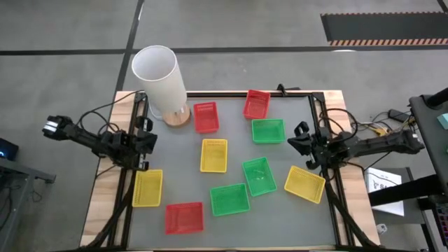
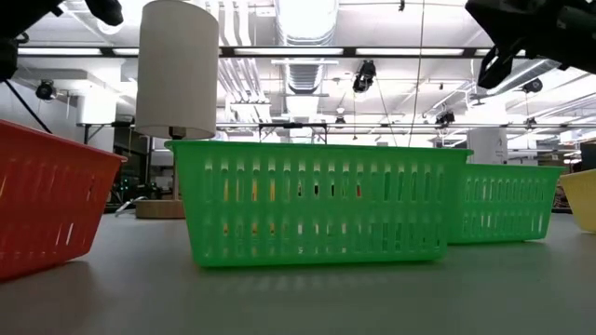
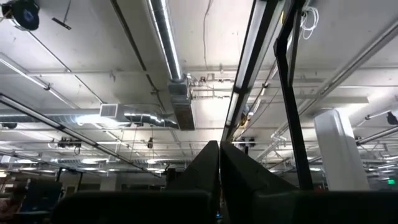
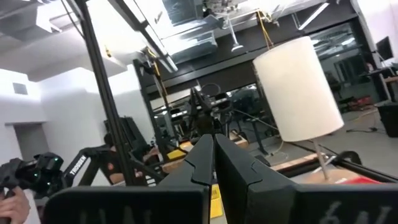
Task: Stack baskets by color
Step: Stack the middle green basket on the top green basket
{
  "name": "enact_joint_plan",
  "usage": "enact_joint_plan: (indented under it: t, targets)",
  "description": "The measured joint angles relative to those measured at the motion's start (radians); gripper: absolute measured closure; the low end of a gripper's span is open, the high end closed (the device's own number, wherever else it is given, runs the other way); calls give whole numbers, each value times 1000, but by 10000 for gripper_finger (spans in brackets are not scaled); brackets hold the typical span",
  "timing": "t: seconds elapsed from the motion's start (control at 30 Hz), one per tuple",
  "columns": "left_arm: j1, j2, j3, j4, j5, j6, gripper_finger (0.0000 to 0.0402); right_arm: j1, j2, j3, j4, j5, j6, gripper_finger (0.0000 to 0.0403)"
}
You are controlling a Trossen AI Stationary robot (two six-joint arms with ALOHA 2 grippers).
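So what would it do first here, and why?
Probably open the right gripper and lower it onto the nearest green basket. All nine baskets lie apart, none stacked, and both grippers are shut and empty; the left gripper waits at its table edge.

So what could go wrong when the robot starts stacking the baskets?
Nothing is stacked yet, and a few things might cause trouble:
1. The tall white cylinder stands right beside a red basket. A claw reaching there could knock it over.
2. Two green baskets sit very close together, so grabbing one might drag the other.
3. Both claws, left and right, are shut and must open first.
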Motion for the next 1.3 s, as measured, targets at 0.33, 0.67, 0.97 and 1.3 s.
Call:
enact_joint_plan:
  t: [0.33, 0.67, 0.97, 1.3]
  targets:
    - [0, 68, -3, -5, 0, -2, 402, 62, 253, 10, 182, 93, 3, 394]
    - [0, 104, 16, -3, -1, -8, 402, 93, 446, 205, 51, 113, 17, 394]
    - [0, 103, 13, -6, -1, -9, 402, 146, 579, 527, -575, 114, 131, 394]
    - [0, 107, 13, -4, -1, -9, 402, 206, 752, 895, -1208, 114, 410, 394]
